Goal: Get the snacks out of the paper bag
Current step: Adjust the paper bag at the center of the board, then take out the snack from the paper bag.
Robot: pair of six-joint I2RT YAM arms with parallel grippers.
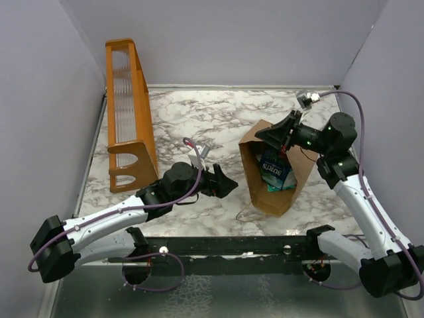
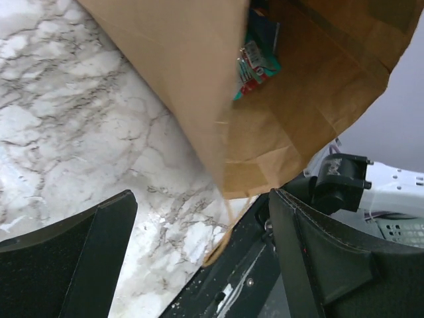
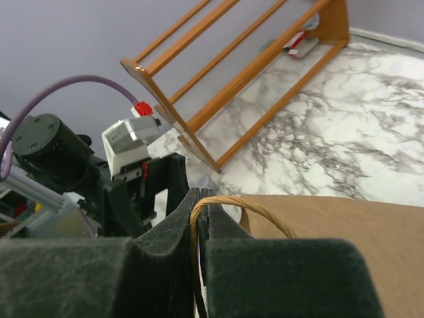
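Observation:
The brown paper bag (image 1: 270,192) stands tilted on the marble right of centre, its mouth open upward. Blue and teal snacks (image 1: 275,171) lie inside it, and the left wrist view shows the snacks (image 2: 255,61) deep behind the bag's wall (image 2: 192,86). My right gripper (image 1: 281,140) is over the bag's far rim, shut (image 3: 201,199) on a twisted cord handle (image 3: 262,211). My left gripper (image 1: 227,185) is just left of the bag, well above the table, open (image 2: 199,255) with nothing between its fingers (image 2: 73,258). The bag's other handle (image 2: 224,232) dangles in front of it.
An orange wooden rack (image 1: 129,112) leans at the back left, with a small red and white packet (image 3: 299,44) at its foot. Grey walls close in the table on three sides. A black rail (image 1: 218,246) runs along the near edge.

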